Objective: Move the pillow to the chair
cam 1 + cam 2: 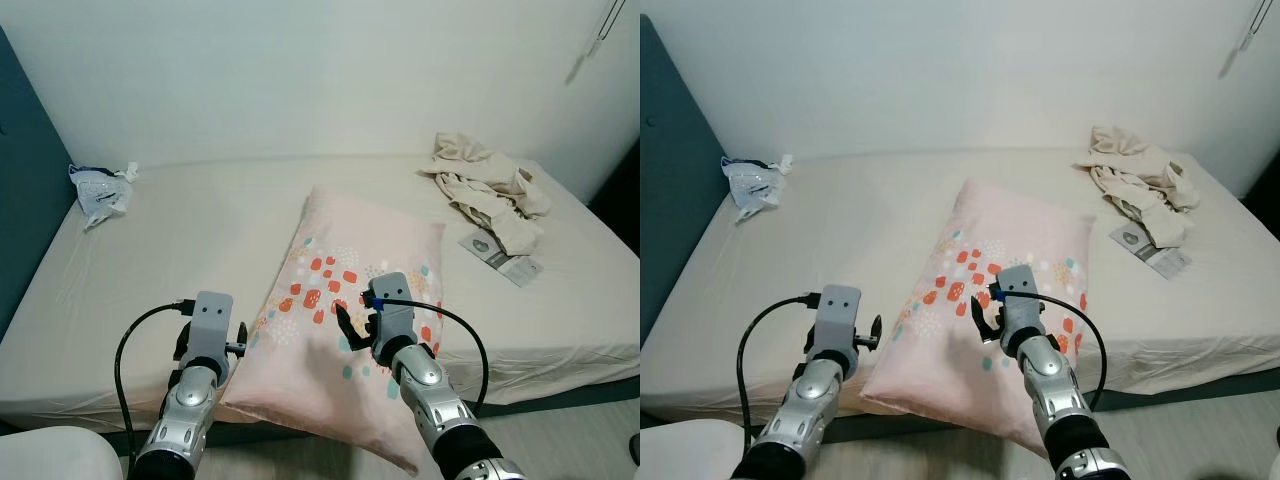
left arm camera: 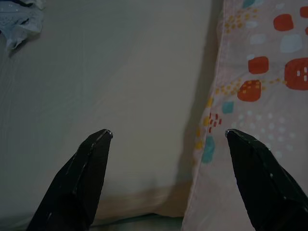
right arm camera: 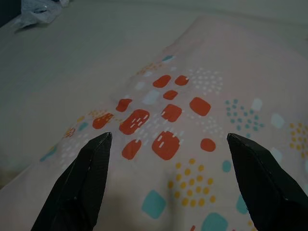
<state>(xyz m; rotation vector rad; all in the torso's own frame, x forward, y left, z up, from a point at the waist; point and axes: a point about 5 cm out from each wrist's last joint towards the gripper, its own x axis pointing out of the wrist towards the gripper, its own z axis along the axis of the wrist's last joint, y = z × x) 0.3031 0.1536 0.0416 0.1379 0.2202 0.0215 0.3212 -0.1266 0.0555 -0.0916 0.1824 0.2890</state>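
white wall [image 1: 300, 70]; beige bed [image 1: 200, 230]

No writing can be read anywhere. The leaflet [image 1: 500, 257] on the bed's right side carries a dark round mark and fine print, too small to make out. The crumpled bag [image 1: 100, 189] at the far left shows faint bluish print, also illegible.

One pillow [image 1: 355, 300], one bed [image 1: 200, 230], one cloth heap [image 1: 490, 185], one plastic bag [image 1: 100, 190].
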